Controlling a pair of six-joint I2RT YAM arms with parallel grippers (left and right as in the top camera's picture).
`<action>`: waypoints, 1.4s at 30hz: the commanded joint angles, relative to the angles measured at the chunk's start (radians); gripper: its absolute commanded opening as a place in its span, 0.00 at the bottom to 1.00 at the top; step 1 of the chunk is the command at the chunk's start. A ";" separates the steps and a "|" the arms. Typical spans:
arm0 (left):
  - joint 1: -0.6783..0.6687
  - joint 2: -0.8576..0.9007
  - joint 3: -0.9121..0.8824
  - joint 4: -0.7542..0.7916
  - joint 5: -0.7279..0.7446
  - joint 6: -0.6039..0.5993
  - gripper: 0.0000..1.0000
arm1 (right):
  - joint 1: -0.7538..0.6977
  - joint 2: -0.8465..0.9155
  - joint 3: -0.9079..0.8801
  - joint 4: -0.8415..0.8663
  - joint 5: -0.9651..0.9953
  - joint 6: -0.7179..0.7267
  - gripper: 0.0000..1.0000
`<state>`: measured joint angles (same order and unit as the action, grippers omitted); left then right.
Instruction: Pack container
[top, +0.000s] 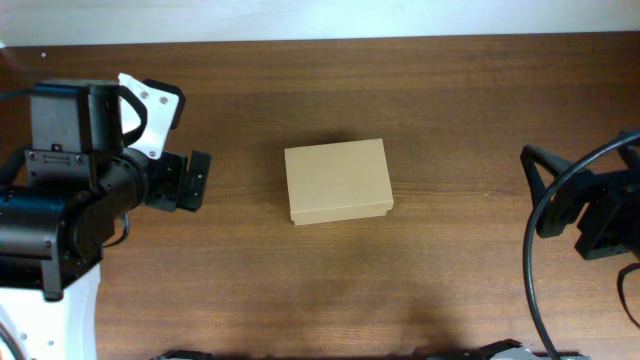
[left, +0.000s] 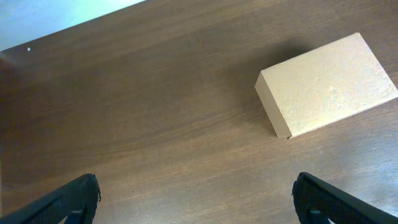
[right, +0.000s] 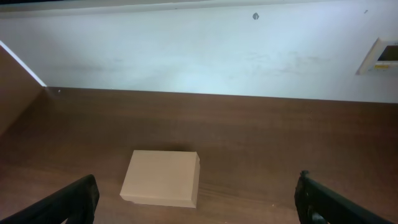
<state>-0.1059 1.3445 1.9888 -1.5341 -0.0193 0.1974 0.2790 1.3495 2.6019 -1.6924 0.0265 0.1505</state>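
Note:
The container (top: 337, 180) is a plain tan cardboard box lying flat in the middle of the table with its lid shut. It also shows in the left wrist view (left: 326, 84) at the upper right and in the right wrist view (right: 162, 177) at the lower left. My left gripper (top: 193, 180) is open and empty, to the left of the box and apart from it; its fingers frame bare table (left: 196, 202). My right gripper (right: 196, 202) is open and empty, far to the right of the box.
The dark wooden table (top: 450, 100) runs back to a white wall (right: 199, 50). The right arm's black cable (top: 530, 260) loops at the right edge. A white fitting (right: 380, 56) is on the wall at the far right.

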 joint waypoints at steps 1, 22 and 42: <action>0.004 -0.002 0.002 -0.005 -0.004 -0.002 0.99 | -0.002 0.005 0.000 -0.006 0.012 0.000 0.99; 0.004 -0.002 0.002 -0.005 -0.004 -0.002 0.99 | -0.255 -0.504 -0.898 0.634 0.084 -0.034 0.99; 0.004 -0.002 0.002 -0.004 -0.004 -0.002 0.99 | -0.254 -1.166 -2.017 1.003 0.076 -0.034 0.99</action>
<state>-0.1059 1.3445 1.9888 -1.5379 -0.0189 0.1974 0.0330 0.2382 0.6521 -0.6998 0.0933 0.1226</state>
